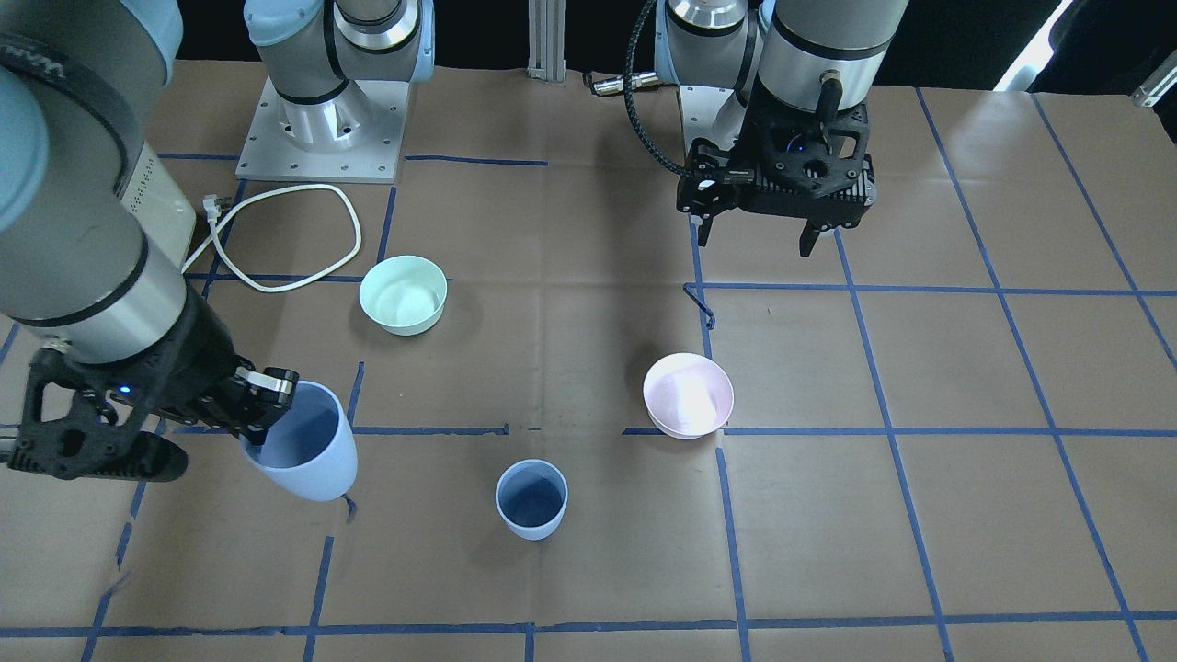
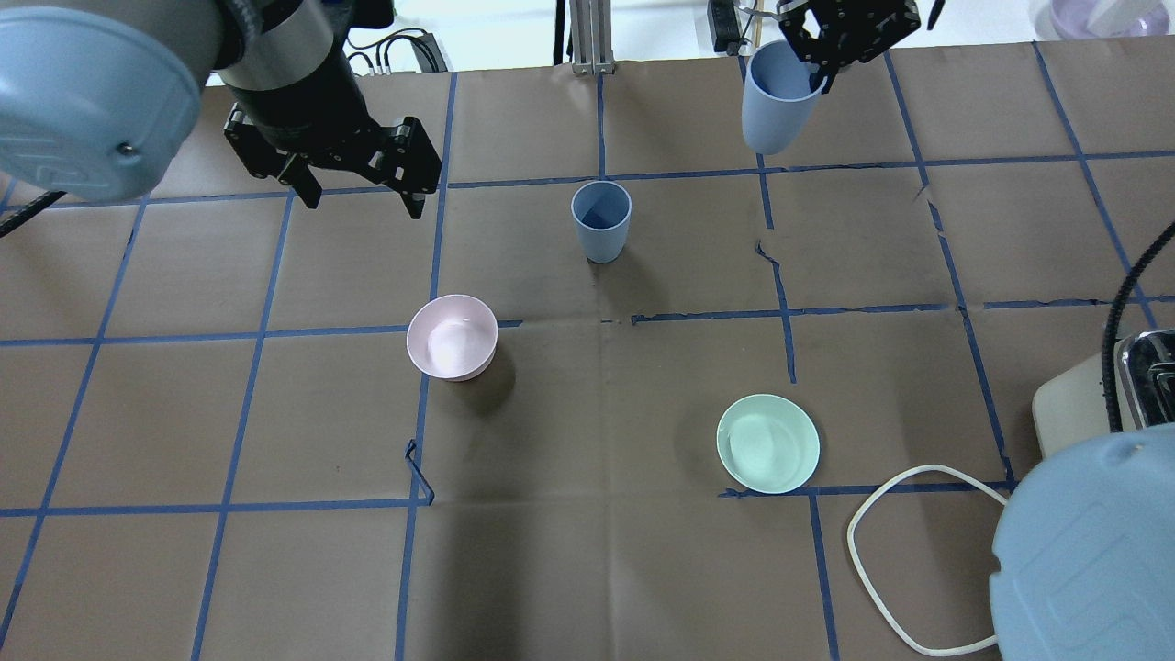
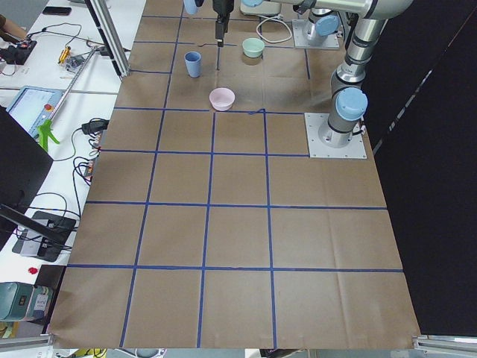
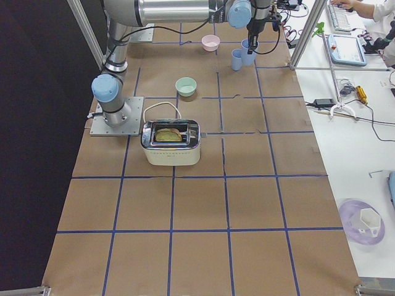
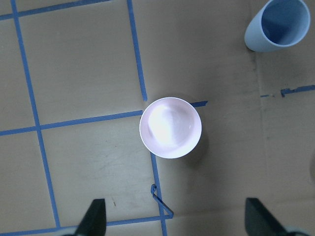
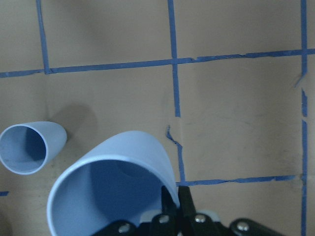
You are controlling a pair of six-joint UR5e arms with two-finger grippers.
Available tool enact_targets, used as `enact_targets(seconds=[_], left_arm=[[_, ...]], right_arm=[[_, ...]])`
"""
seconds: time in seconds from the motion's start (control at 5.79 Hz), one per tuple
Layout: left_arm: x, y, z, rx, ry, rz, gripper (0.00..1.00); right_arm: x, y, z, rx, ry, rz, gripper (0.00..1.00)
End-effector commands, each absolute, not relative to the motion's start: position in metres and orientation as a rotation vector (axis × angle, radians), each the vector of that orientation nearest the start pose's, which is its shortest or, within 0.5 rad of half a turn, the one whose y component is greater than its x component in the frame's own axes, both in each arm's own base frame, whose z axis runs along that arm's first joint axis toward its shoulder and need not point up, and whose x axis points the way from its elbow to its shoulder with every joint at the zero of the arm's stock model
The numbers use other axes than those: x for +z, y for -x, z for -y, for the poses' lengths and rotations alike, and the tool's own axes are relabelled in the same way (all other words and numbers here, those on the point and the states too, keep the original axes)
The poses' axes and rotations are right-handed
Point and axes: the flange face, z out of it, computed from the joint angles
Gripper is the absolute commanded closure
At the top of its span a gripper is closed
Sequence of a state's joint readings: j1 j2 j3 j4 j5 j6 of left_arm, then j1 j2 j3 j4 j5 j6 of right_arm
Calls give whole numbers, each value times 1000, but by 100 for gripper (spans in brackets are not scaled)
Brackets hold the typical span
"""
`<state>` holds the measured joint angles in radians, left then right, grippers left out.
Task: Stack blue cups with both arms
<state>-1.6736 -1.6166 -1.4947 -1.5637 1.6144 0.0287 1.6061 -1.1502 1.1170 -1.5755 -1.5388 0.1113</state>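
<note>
One pale blue cup (image 1: 531,499) stands upright on the table near the far edge, also in the overhead view (image 2: 601,220). My right gripper (image 1: 267,391) is shut on the rim of the second blue cup (image 1: 308,441) and holds it tilted above the table, to the right of the standing cup in the overhead view (image 2: 776,96). In the right wrist view the held cup (image 6: 110,191) fills the lower left and the standing cup (image 6: 29,147) lies at the left. My left gripper (image 1: 756,239) is open and empty, above the table near the pink bowl (image 5: 170,127).
A mint-green bowl (image 2: 767,443) sits on my right side and a pale pink bowl (image 2: 452,337) on my left side. A white cable (image 2: 881,551) loops near the right base. A toaster (image 4: 171,143) stands by it.
</note>
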Motion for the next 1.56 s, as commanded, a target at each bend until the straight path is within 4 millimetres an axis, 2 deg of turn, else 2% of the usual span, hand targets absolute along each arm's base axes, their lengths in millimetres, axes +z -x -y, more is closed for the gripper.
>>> enact_targets(seconds=[0.0,0.17,0.52,1.04,1.38], left_arm=[[507,173,498,-68,-182,-3095,1],[505,172,498,-64,-179,-3095,1],[505,170,499,-66,-175,-3096,1],[505,170,499,-66,-172,-3097,1],[505,170,500,-68,-175,-3100,1]], right_arm=[[453,-237,667,-49,-141,-3093,93],[444,-272,659,-34,-153,-3088,93],[433,-308,645,-2,-76,-3094,93],[393,-311,643,80,-56,-3110,93],[375,-311,643,33,-62,-3101,93]])
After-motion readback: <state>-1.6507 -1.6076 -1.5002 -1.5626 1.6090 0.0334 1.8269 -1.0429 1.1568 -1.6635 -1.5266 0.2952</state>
